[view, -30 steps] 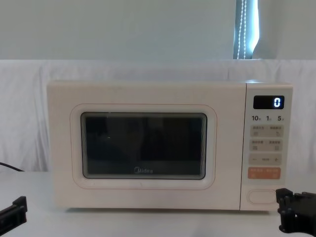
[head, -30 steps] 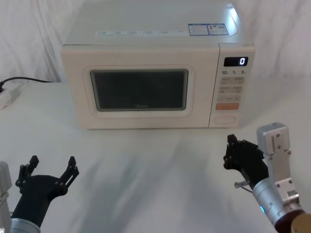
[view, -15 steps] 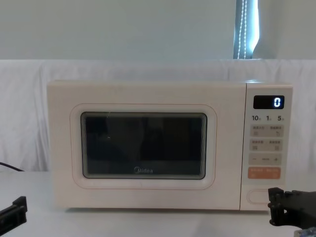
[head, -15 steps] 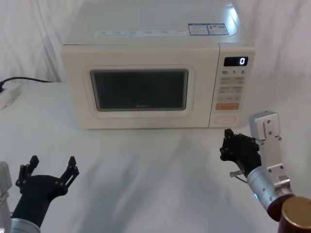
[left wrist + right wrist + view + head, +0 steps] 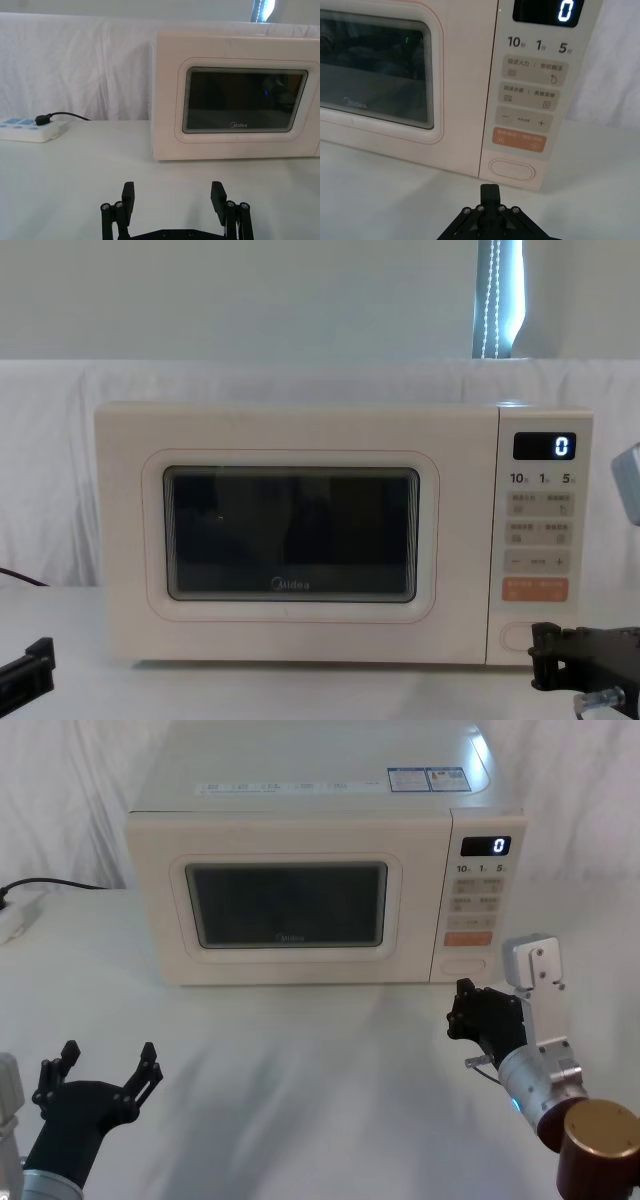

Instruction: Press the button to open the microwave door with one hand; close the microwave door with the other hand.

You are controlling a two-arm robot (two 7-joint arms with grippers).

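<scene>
The cream microwave's door (image 5: 290, 910) (image 5: 235, 102) (image 5: 290, 535) with its dark window is closed. Its oval open button (image 5: 462, 964) (image 5: 512, 170) sits at the bottom of the control panel. My right gripper (image 5: 457, 1010) (image 5: 490, 189) (image 5: 543, 658) is shut, with its fingers pressed together. It points at that button from a short way in front and slightly below, not touching it. In the chest view it covers part of the button. My left gripper (image 5: 107, 1062) (image 5: 172, 194) hovers open and empty over the table's near left, well short of the door.
A white power strip (image 5: 14, 920) (image 5: 27, 131) with a black cable lies at the far left of the white-draped table (image 5: 300, 1060). The panel display (image 5: 485, 847) reads 0. White cloth hangs behind the microwave.
My right gripper has moved forward and slightly left, closer to the microwave's lower right corner and the button. The left gripper and the door have not moved.
</scene>
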